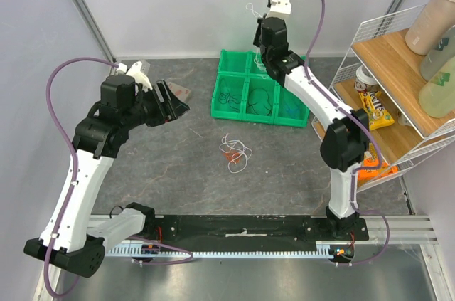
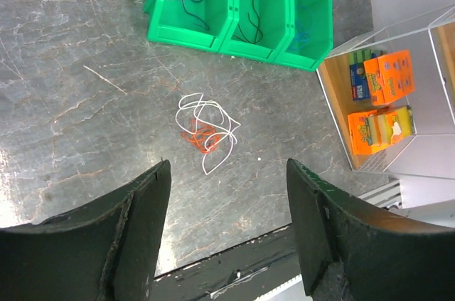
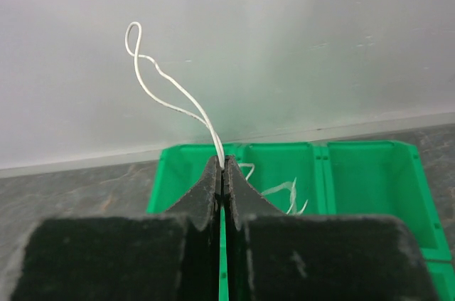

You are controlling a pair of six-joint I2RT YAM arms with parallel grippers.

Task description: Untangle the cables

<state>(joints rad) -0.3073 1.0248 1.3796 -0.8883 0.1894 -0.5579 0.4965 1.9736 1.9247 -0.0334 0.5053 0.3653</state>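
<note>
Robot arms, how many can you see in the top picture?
2. The left arm bends over the table's left side, fingers open. The right arm reaches up above the green bins, its fingers pinching a white cable. None seem hidden.

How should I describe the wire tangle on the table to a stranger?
Find the green bins at the back of the grey table. Just in front of them lies a small tangle. Only it mixes white loops with red-orange wire.

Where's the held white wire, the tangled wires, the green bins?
held white wire (image 3: 217,141): right wrist view, lower end.
tangled wires (image 2: 202,136): left wrist view, orange middle.
green bins (image 2: 186,34): left wrist view, front wall.
</note>
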